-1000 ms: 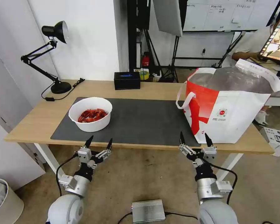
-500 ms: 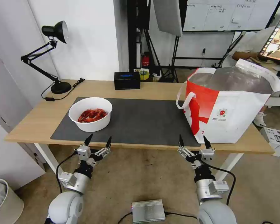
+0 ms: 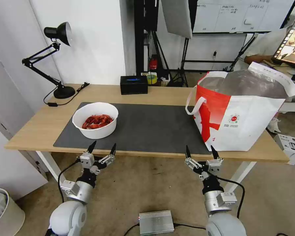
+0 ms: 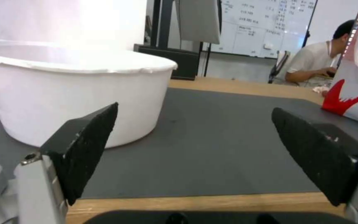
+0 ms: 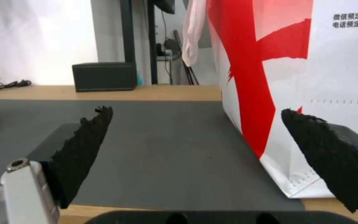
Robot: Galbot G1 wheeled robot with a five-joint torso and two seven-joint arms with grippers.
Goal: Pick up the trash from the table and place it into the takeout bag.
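Observation:
A white round bowl of red crayfish shells (image 3: 95,119) sits at the left end of the dark grey mat (image 3: 144,131) on the light-wood table (image 3: 36,126). The left wrist view shows the bowl's white wall (image 4: 75,90) close ahead. The white-and-red takeout bag (image 3: 241,111) stands open on the table's right end, and its red and white side (image 5: 295,77) looms near in the right wrist view. My left gripper (image 3: 102,147) hangs open just before the table's front edge, below the bowl. Open as well, my right gripper (image 3: 201,151) is at the front edge near the bag's lower left corner.
A black desk lamp (image 3: 57,59) stands at the back left with its cord on the tabletop. A small black box (image 3: 133,84) sits at the back middle. On the floor lie a silver box (image 3: 156,222) between the arms, a white bin (image 3: 5,209) left, a white carton (image 3: 290,147) right.
My right gripper has sunk slightly; both grippers are still open. The bowl and the bag have not moved.

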